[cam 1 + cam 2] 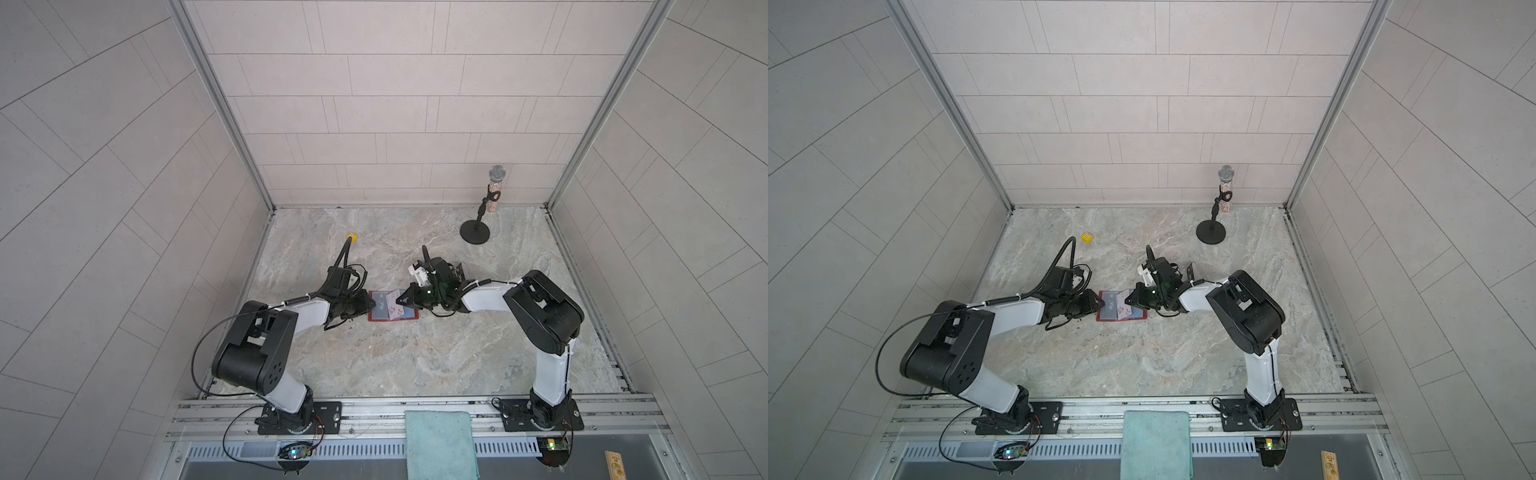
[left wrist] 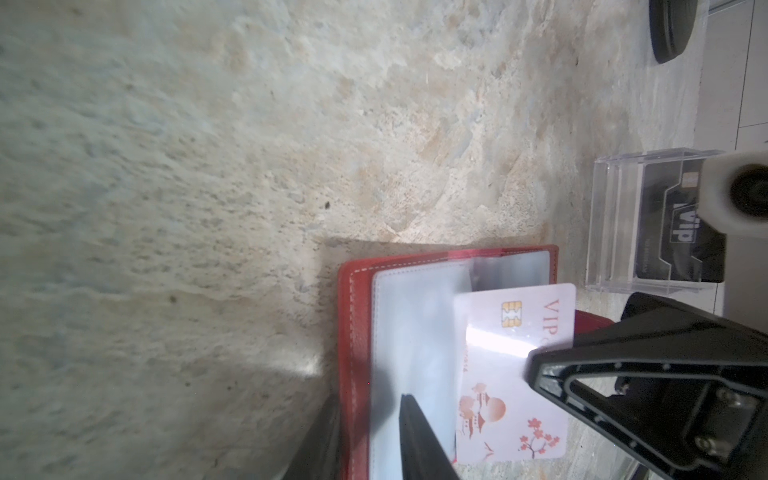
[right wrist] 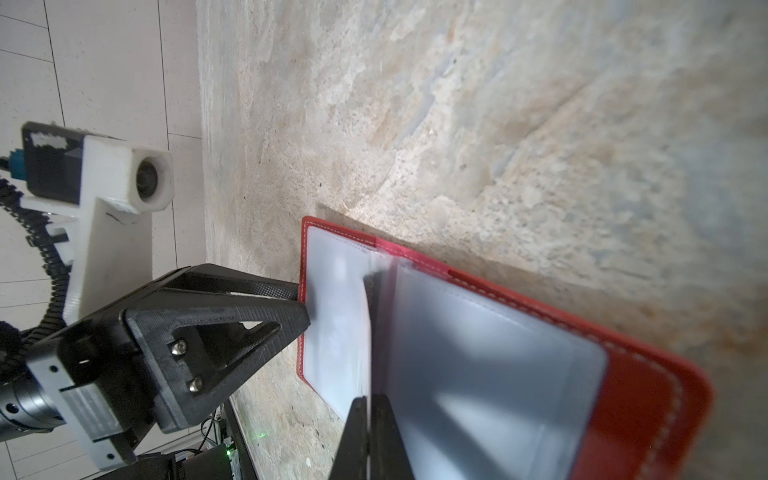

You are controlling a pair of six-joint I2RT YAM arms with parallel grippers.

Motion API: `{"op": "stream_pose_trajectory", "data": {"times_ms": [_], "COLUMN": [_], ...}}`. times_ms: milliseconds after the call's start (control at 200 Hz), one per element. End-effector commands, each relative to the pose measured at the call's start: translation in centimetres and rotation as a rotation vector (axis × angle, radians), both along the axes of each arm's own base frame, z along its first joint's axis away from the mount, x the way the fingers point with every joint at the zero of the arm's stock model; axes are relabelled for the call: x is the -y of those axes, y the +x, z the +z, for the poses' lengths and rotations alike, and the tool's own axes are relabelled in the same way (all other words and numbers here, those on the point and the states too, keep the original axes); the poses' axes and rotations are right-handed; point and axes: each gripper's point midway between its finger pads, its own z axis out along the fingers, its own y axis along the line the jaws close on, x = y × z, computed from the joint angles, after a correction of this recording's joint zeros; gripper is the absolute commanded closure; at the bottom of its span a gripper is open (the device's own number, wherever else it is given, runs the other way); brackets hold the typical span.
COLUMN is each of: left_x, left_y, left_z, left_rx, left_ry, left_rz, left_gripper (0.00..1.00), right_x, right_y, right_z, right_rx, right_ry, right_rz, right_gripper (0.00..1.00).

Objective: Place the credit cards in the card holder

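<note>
1. Right hand [image 3: 367,409] is clamped on the white VIP card [image 2: 498,395], which is pinched by one edge. The card hangs over the middle of the open card holder [image 2: 355,340], close to the fold.
2. Left hand [image 3: 303,304]: the jaws are narrow and straddle the outer edge of the holder's left page. I can't tell whether they actually pinch it.
3. The holder lies open and flat on the tabletop [image 1: 415,353], between the two hands.
4. For the insert, I'd pin that left page so the holder can't slide. I'd lead with a card corner into the mouth of the clear sleeve [image 2: 411,324], then slide shallow along the sleeve, not down into it.
5. The sleeve film looks floppy – my worry is the card riding over it instead of inside. I'd let go only once most of the card is in.
6. Counts:
   - Card holder: 1.
   - White card in hand: 1.
   - Sleeved card [image 1: 381,308]: a "Vip" mark shows through the left page, so probably 1 is already seated.
   - Black cards [image 2: 681,226] in the clear stand [image 2: 615,208], near the holder: one face shows – the stack depth is not countable.
   - Clear stand: 1.
   - Microphone [image 1: 496,183]: 1.
   - Yellow cube [image 1: 1087,237]: 1.
   - Teal cloth [image 1: 440,444]: 1.
</note>
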Motion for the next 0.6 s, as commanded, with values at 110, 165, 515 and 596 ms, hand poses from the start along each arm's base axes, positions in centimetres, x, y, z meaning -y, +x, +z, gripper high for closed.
{"op": "stream_pose_trajectory", "data": {"times_ms": [110, 165, 515, 596], "left_x": [-0.4, -0.4, -0.4, -0.4], "left_y": [-2.0, -2.0, -2.3, -2.4], "left_z": [-1.8, -1.7, -2.2, -2.4], "left_rx": [-0.08, -0.081, -0.092, -0.094], "left_ry": [0.013, 0.011, 0.005, 0.005], "left_rz": [-0.002, -0.001, 0.004, 0.006], "left_gripper": [0.7, 0.7, 0.73, 0.73], "right_x": [-0.2, -0.1, 0.1, 0.2], "right_y": [0.3, 0.3, 0.2, 0.2], "right_z": [-0.9, -1.1, -2.2, -2.5], "right_rx": [-0.001, 0.001, -0.009, -0.013], "right_ry": [-0.003, -0.009, -0.009, -0.01], "right_rz": [-0.02, -0.025, -0.043, -0.046], "right_gripper": [1.0, 1.0, 1.0, 1.0]}}
